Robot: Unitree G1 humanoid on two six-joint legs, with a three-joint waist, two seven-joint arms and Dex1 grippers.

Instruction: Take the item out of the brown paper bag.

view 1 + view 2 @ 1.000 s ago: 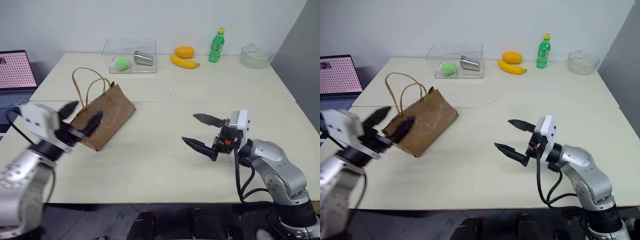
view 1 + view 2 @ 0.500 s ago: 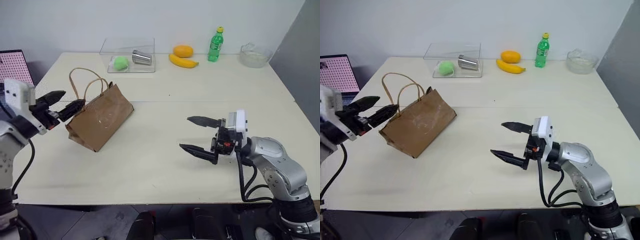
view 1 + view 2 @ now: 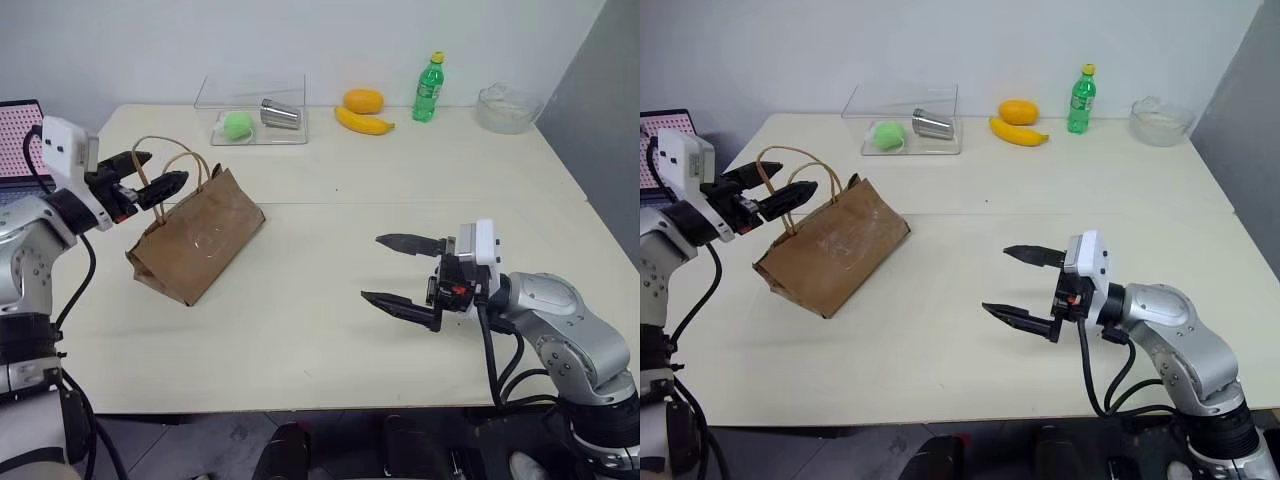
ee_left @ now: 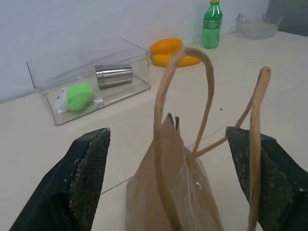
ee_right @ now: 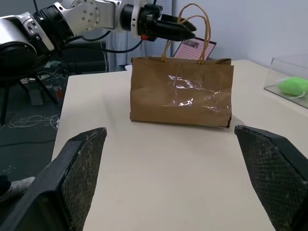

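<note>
Brown paper bag (image 3: 196, 238) stood on the worktop (image 3: 330, 300), left pincer (image 3: 150, 172) spread apart around its handles (image 4: 192, 115), right pincer (image 3: 400, 272) gaping, well off at four o'clock.

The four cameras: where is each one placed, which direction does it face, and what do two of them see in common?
Left eye view: on the head, looking down over the table; left gripper and right gripper show.
Right eye view: beside it, same scene.
Left wrist view: between open fingers, facing the brown paper bag handles.
Right wrist view: faces the bag's side across the table.
Shared: both wrist views see the bag and the clear box.
</note>
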